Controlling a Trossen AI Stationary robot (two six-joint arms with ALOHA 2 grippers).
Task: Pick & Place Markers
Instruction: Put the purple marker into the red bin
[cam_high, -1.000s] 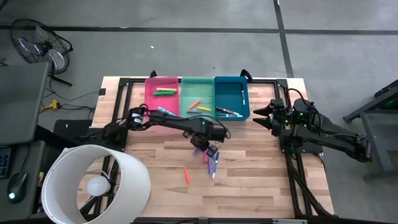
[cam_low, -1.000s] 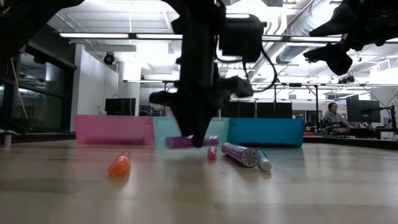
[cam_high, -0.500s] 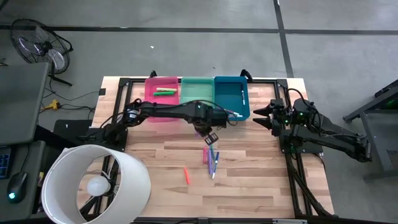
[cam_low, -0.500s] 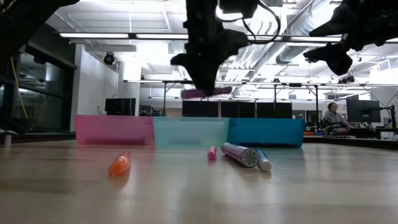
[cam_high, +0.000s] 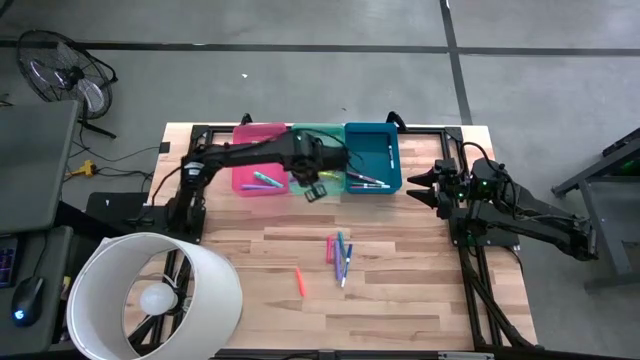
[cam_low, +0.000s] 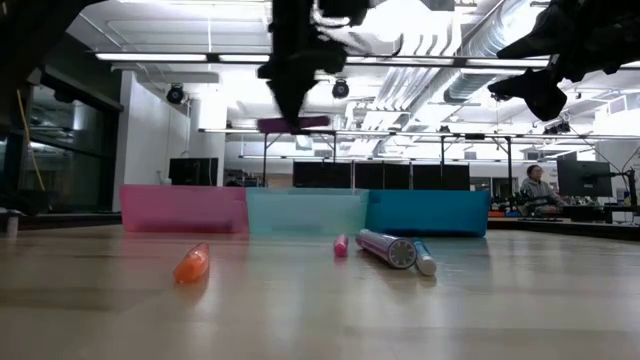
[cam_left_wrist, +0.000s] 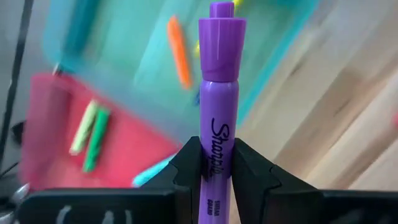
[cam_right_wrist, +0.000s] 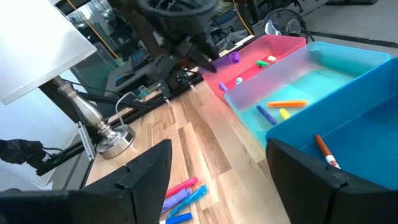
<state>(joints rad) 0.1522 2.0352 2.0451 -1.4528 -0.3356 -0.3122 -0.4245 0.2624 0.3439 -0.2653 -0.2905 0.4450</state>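
My left gripper (cam_high: 313, 190) is shut on a purple marker (cam_left_wrist: 221, 93) and hangs high over the near rims of the pink bin (cam_high: 258, 165) and the green bin (cam_high: 316, 150). A blue bin (cam_high: 372, 158) stands to their right. Each bin holds a few markers. On the wood lie a cluster of pink, purple and blue markers (cam_high: 340, 256) and one orange marker (cam_high: 299, 282). My right gripper (cam_high: 418, 185) waits open at the table's right side, raised, with nothing between its fingers. My left gripper pinches the purple marker's printed barrel (cam_left_wrist: 217, 148) between its two fingers (cam_left_wrist: 186, 169), back from the capped end (cam_left_wrist: 222, 37). The fingers come from above, pointing steeply down, and lie across the marker. The marker (cam_low: 293, 124) hangs about level, clear of table and bins.
A table lamp with a white shade (cam_high: 150, 295) stands at the near left corner, its metal base (cam_right_wrist: 111, 134) on the wood. Black frame rails (cam_high: 200, 140) run along the table's sides. Bare wood lies between the bins and the loose markers.
My left gripper has lifted the purple marker off the table from beside the loose cluster. It has risen and gone toward the far edge and a little left, to above the bins' near rims, rolling its wrist. The marker has stayed roughly level. The other markers have not moved.
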